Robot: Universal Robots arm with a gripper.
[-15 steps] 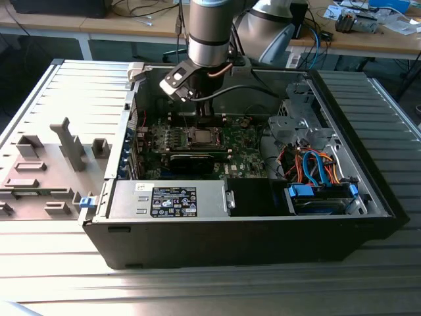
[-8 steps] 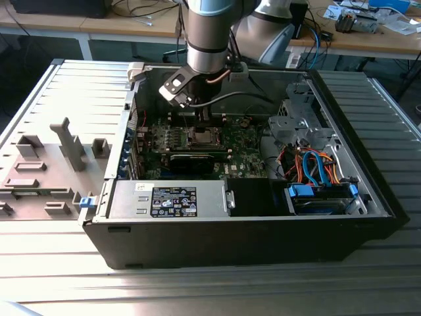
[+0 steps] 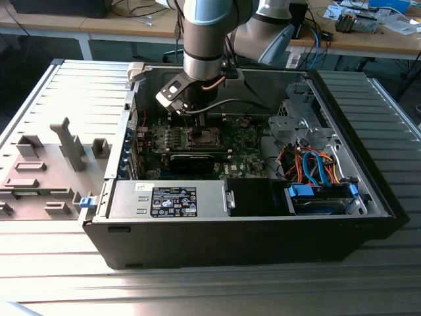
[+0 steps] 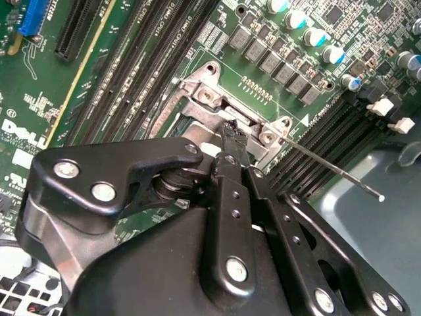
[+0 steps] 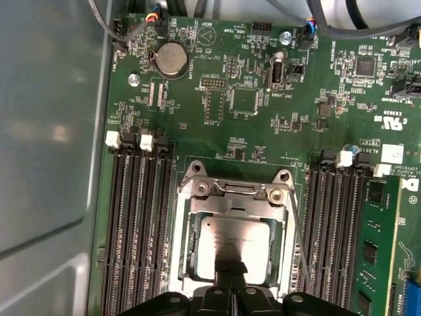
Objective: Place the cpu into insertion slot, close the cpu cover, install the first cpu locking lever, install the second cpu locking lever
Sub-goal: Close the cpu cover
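Observation:
The cpu (image 5: 230,240), a flat silver-grey square, lies in the insertion slot (image 5: 190,253) on the green board. The silvery cpu cover (image 5: 231,201) lies flat around it, framing the chip. My gripper (image 5: 231,271) is shut, its black fingertips together just over the chip's near edge, holding nothing. In the second wrist view the gripper (image 4: 230,133) points at the cover's screwed end (image 4: 209,97). A thin locking lever (image 4: 339,171) sticks up and away from the socket, unlatched. In the exterior view the arm hangs over the socket (image 3: 199,136).
Rows of black memory slots (image 5: 135,224) flank the socket on both sides. A silver box with a black label (image 3: 174,201) sits along the case's front, and a drive cage (image 3: 299,125) with orange and blue cables (image 3: 316,168) on the exterior view's right. Case walls surround the board.

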